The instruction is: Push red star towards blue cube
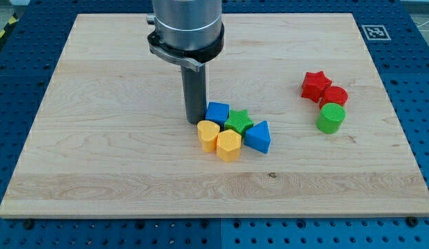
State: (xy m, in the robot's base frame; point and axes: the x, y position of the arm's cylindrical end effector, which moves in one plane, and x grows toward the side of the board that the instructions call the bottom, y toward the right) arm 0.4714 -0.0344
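1. My tip (pixel 195 122) rests on the desk (pixel 97 152) just at 9 o'clock of the blue cube (pixel 216 113), which sits at the 12 o'clock edge of a tight cluster. The red star (pixel 314 84) lies well apart, at about 2 o'clock from my tip, near the view's right.
2. There is no claw on this arm, only the rod, so nothing is wide, narrow or holding.
3. Risk: my tip is on the wrong side of the job. Any drift toward 3 o'clock would likely shove the blue cube into the green star (pixel 239 122) and scatter the cluster, moving the target.
4. Risk: the red star touches a red cylinder (pixel 333 95), with a green cylinder (pixel 331 118) just below. A push from 3 o'clock could drag the red cylinder along or spin the star off line.
5. Also in the cluster: a yellow heart (pixel 208 134), a yellow hexagon (pixel 228 144) and a blue triangle (pixel 259 135).
6. Hard to tell: whether my tip touches the blue cube or the yellow heart. The arm's upper body is cut off at the view's top.
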